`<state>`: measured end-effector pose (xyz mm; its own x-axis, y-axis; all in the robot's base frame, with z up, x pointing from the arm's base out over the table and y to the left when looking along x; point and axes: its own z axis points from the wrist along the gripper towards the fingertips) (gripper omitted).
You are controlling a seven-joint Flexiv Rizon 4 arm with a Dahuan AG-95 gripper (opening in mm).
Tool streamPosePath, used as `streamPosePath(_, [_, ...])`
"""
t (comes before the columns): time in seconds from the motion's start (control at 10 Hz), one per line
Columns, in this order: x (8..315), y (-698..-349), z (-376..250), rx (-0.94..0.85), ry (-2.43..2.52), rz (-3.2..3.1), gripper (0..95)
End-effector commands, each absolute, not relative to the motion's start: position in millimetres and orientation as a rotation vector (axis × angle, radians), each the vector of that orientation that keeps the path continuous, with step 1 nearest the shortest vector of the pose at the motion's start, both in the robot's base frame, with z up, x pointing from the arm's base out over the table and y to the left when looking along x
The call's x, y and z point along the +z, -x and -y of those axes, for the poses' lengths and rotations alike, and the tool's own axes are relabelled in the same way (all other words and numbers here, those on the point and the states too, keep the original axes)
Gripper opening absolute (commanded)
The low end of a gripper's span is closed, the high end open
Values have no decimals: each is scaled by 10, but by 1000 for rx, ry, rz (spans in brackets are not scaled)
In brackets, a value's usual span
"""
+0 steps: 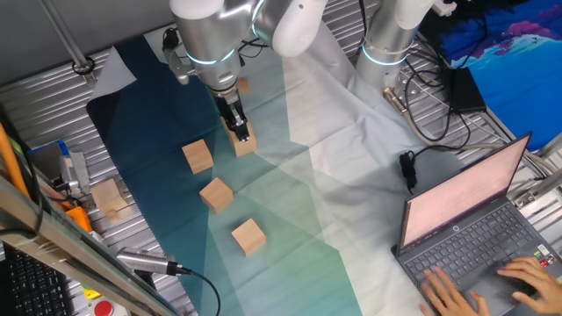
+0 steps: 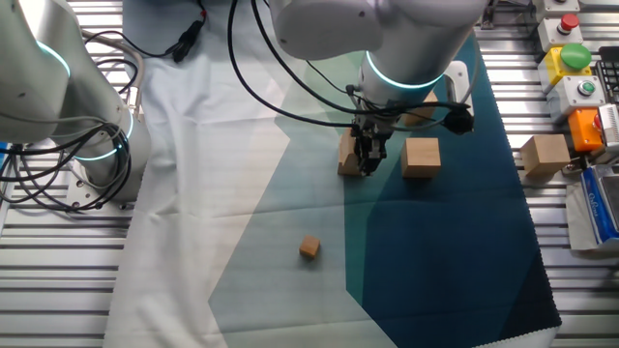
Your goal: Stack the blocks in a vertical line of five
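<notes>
Your gripper (image 1: 239,132) is pinching a wooden block (image 1: 245,143) near the middle of the cloth; it looks light, rigid and smooth, so keep hold across opposite flat faces.

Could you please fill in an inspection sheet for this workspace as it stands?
Surface: teal-and-white cloth on a slatted metal table.
Job's things: light-tan wooden cubes lying singly, none stacked.
Clutter: much smaller wooden cube; tan cube off the cloth.
Grippers: two-finger gripper down at a further tan cube; whether the jaws clamp it cannot be told.
Cables: black cable on the white cloth.
Surroundings: open laptop, a person's hands on it.
</notes>
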<state>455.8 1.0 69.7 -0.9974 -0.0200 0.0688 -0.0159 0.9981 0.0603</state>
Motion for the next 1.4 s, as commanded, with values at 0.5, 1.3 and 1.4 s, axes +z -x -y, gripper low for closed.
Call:
streamPosePath(0.5, [716, -4530, -109, -67, -11, 3064, 0])
streamPosePath(1.3, [715, -4587, -106, -81, 123, 3046, 0])
streamPosePath(1.4, [717, -4585, -104, -84, 136, 3043, 0])
